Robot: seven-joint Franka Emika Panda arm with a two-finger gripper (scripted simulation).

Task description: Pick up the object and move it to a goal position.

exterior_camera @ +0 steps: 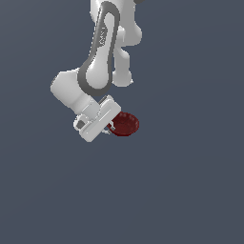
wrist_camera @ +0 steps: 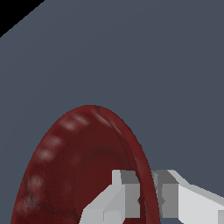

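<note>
Apparently the tool (wrist_camera: 148, 199) pinched only the thin rim of the dark red dish (exterior_camera: 126, 124), which hung tilted beside the wrist, so it could easily have pivoted or slipped free.

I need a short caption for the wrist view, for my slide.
Wrist view: the tool grips the rim of the dark red dish, one finger on each side.
</note>
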